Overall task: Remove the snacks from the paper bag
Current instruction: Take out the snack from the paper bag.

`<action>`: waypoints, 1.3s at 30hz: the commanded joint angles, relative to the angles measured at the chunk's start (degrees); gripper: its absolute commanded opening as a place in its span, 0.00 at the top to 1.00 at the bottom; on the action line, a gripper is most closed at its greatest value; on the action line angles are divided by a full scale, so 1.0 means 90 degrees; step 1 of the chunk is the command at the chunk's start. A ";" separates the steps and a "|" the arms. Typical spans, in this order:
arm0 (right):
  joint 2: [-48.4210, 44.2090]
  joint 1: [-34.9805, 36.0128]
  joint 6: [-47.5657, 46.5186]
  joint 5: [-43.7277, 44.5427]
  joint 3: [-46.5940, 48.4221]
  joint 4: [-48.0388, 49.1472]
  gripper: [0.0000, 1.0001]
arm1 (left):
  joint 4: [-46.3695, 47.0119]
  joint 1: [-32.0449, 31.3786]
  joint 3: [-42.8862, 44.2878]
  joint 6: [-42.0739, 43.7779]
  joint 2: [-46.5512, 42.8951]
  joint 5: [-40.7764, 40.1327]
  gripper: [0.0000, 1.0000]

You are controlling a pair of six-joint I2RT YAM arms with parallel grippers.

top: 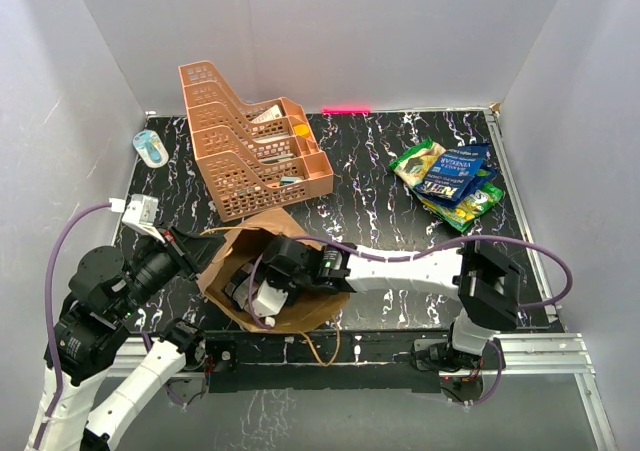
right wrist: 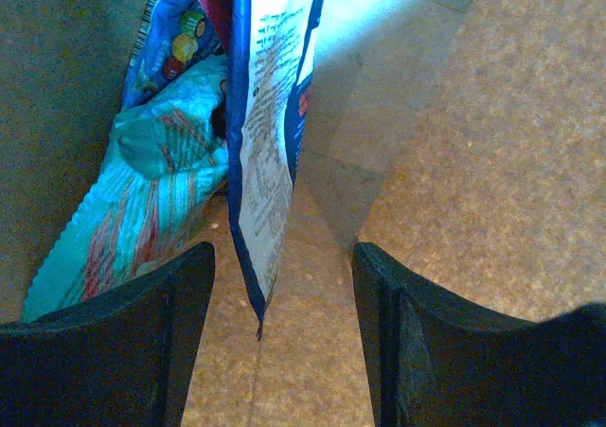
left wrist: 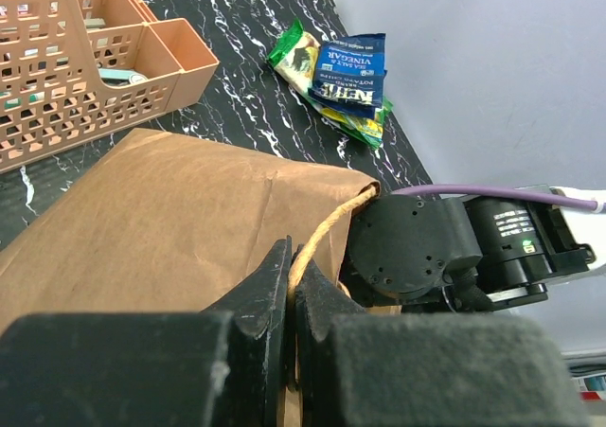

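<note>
Left tool (left wrist: 291,290) is clamped on the twine handle (left wrist: 327,223) of the bag (left wrist: 170,209), right at the mouth edge. The bag stands upright on the table (top: 380,221), near edge, left of centre. Right tool (right wrist: 284,257) is inside it, spread wide. A blue-edged white packet (right wrist: 270,133) hangs between the fingers, touching neither. A teal packet (right wrist: 142,190) sits left of it against the bag wall. The snack pile (top: 452,181) is already out, far right. The rack (top: 250,146) is just behind the bag.
</note>
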 commanded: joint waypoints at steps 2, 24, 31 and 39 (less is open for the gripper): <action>0.0404 -0.0004 -0.0238 0.0116 0.0370 0.0564 0.38 | 0.0098 -0.0012 0.0091 0.0058 -0.0082 0.0098 1.00; -0.0533 -0.0145 0.0710 -0.0891 0.0135 0.1152 0.92 | 0.0114 -0.0009 -0.0186 -0.0005 -0.0138 0.0114 1.00; -0.1531 -0.0129 0.1602 -0.1613 -0.0375 0.1144 0.92 | 0.0124 -0.0013 -0.0265 -0.0055 -0.0178 0.0006 1.00; -0.2955 -0.0130 0.3049 -0.2279 -0.0457 0.0732 0.92 | 0.0113 -0.0013 -0.0277 -0.0096 -0.0141 -0.0178 1.00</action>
